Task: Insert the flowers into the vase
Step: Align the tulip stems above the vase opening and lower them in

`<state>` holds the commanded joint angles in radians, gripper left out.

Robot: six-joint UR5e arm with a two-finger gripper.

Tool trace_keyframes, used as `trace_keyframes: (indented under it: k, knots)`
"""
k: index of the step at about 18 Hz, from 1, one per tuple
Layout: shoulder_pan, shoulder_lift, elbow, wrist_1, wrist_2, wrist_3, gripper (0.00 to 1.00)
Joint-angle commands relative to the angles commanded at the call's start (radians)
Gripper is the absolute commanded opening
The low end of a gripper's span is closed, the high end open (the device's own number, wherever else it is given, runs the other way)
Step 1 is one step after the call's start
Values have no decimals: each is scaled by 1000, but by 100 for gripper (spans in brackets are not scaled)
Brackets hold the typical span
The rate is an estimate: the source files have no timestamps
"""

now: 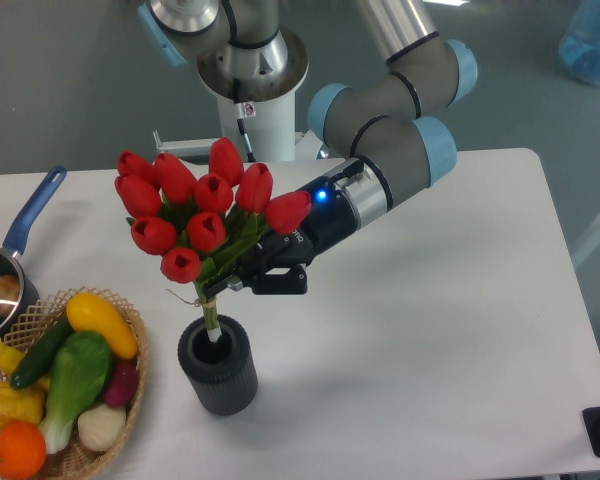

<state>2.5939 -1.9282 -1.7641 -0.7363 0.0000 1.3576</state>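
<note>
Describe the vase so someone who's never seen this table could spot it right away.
On the white table, look near the front edge, right of the wicker basket of vegetables. The vase is the short dark grey ribbed cylinder under the red flowers, whose stem ends hang just above its mouth.

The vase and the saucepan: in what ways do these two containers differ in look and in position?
The vase is dark grey and ribbed, with no handle; the saucepan is shiny metal with a blue handle. The vase stands whole in view near the front of the table; the saucepan is cut off by the left edge. The flowers have their stems above the vase; the saucepan holds something pale. Both stand upright with round open tops.
</note>
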Motion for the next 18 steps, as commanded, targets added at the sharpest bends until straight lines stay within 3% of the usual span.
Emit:
trace_keyframes:
  k: [18]
  knots:
    - [5,-29,-8,0,0,34,0]
